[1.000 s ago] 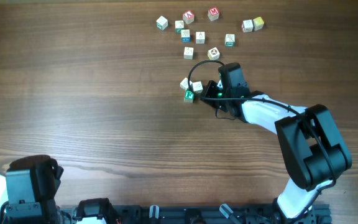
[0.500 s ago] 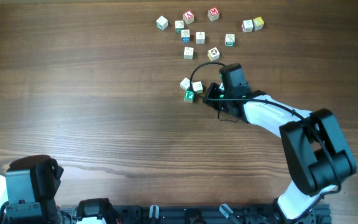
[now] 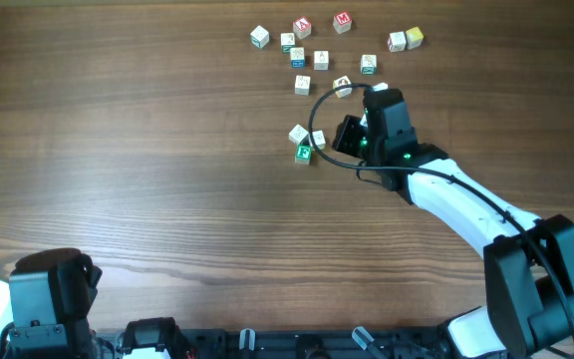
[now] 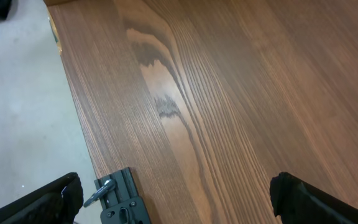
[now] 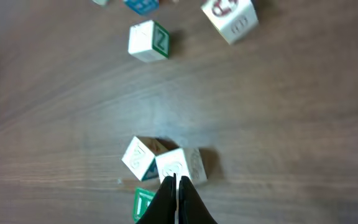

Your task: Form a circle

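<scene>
Currently the right gripper [image 5: 176, 198], pinched shut and empty, is hovering beside the circle [image 5: 165, 163], lifted well clear of it; the left gripper [image 4: 176, 202] is gaping wide.

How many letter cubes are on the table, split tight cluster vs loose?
Pale cubes in the cluster: 2
Green-faced cube in the cluster: 1
Loose cubes: 11
Total: 14

the circle [image 3: 306, 142] is just a tight cluster of three tiny wooden letter cubes, no full ring, a little above the middle of the overhead view. two pale-faced cubes [image 5: 180, 165] touch side by side, one turned askew. a green-faced cube [image 3: 304, 154] with a white letter lies just beside them
</scene>
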Controlling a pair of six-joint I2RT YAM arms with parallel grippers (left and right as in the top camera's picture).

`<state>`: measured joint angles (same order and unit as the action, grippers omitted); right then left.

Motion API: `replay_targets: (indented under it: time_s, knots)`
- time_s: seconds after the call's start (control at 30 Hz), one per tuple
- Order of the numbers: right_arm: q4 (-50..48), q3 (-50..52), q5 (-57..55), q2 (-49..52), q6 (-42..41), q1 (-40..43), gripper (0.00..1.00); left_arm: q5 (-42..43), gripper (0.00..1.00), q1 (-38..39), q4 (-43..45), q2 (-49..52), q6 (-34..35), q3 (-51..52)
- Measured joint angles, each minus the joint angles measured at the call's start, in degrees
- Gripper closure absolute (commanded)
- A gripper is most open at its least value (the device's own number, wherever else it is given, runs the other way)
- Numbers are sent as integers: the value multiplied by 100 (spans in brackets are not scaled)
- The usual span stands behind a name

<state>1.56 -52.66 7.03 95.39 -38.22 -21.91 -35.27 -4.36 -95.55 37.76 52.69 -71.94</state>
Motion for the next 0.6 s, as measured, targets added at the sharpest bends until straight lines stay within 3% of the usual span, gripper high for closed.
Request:
replay_targets:
  time_s: [0.17,0.37,0.6]
  knots:
    - [0,-444,2,166,411,0,95,-2,0,0,0,0,0,0]
    - [1060,-2367,142,1541,844,0,95,0,0,0,-2,0,0,0]
    - [1261,-2564,420,2002,879,-7,95,0,0,0,-2,0,0,0]
